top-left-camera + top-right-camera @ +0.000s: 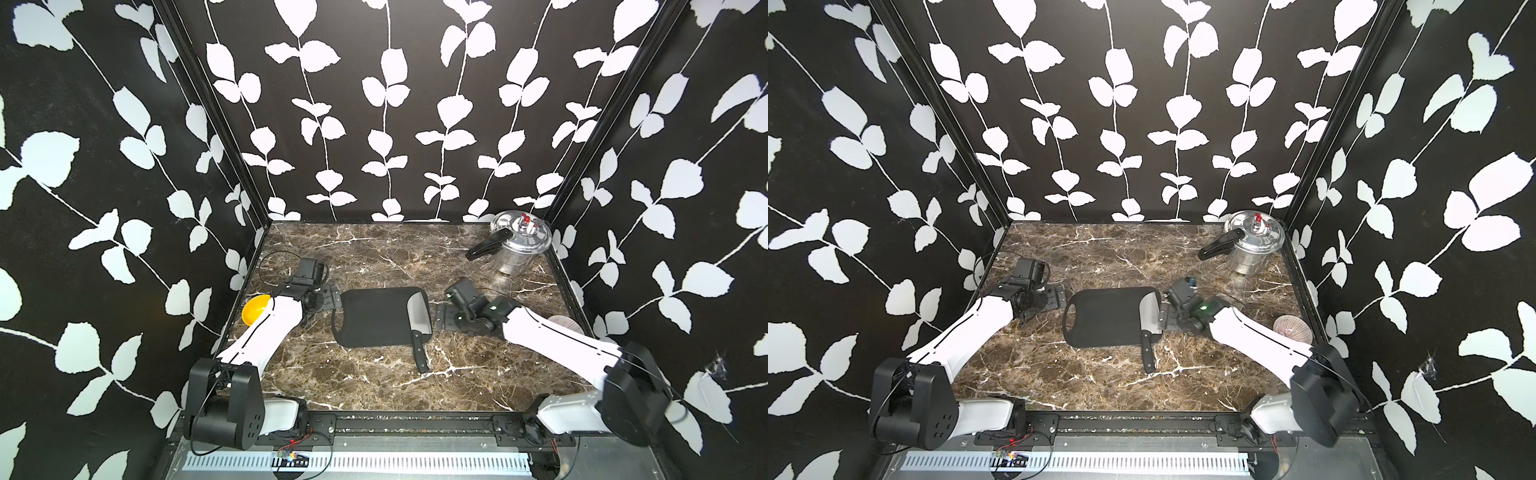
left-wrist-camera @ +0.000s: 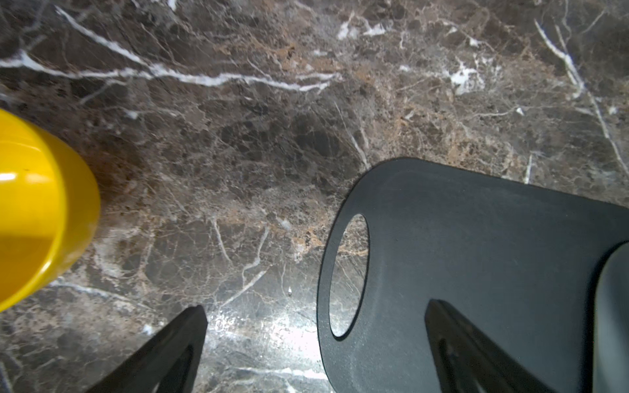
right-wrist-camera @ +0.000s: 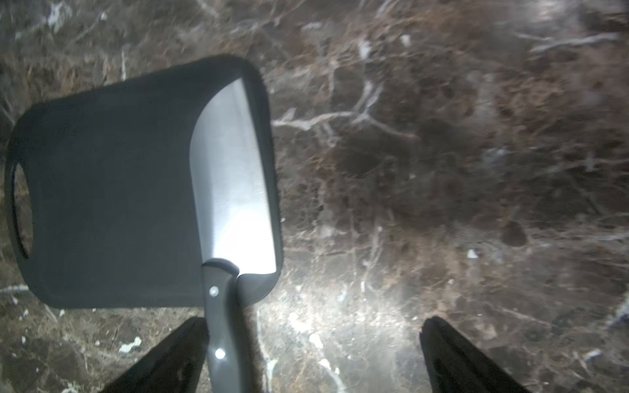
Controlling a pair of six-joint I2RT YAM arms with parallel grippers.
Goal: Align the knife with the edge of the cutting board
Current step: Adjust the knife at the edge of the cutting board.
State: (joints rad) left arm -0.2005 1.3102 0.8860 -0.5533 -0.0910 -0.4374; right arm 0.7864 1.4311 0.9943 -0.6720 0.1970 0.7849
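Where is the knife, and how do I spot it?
Look at the brown marble tabletop, then the black cutting board in its middle. The knife lies along the board's end opposite the oval hole, handle poking off the near edge. Only it has a broad silver blade and a riveted black handle, unlike the pressure cooker at the back.

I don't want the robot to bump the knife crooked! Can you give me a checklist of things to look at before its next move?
1. Broad silver-bladed knife with a black riveted handle lies along the end edge of the flat matte black cutting board: ok.
2. Right gripper open, holding nothing: ok.
3. Right gripper's fingers clear of the knife handle: cannot tell; the handle lies right beside one finger.
4. Left gripper open, holding nothing: ok.
5. Round yellow bowl apart from the cutting board: ok.
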